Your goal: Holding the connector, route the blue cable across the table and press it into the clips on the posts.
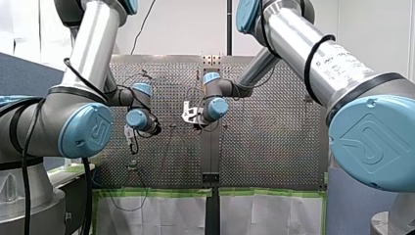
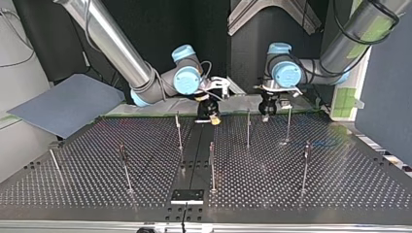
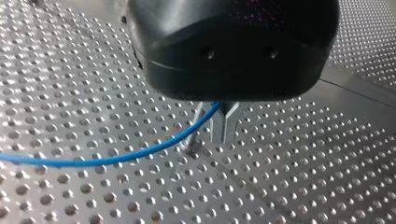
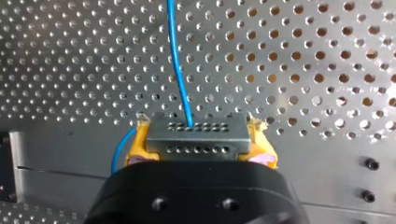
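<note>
In the right wrist view my right gripper (image 4: 200, 148) is shut on a grey connector block (image 4: 196, 137), its yellow pads at both ends of it. The blue cable (image 4: 178, 65) leaves the block and runs ahead over the perforated table. In the left wrist view my left gripper (image 3: 224, 133) has its metal fingers shut, and the blue cable (image 3: 116, 158) runs out from them sideways, crossing a thin post (image 3: 194, 130) beside the fingers. In the top view my right gripper (image 2: 210, 115) and my left gripper (image 2: 266, 109) hang low at the table's far edge.
Several thin posts stand on the table, among them one (image 2: 179, 131) near my right gripper, one (image 2: 248, 128) beside my left gripper and one (image 2: 212, 167) in the middle. A black plate (image 2: 187, 195) lies at the near edge. A blue-grey sheet (image 2: 68, 104) lies off the table's left.
</note>
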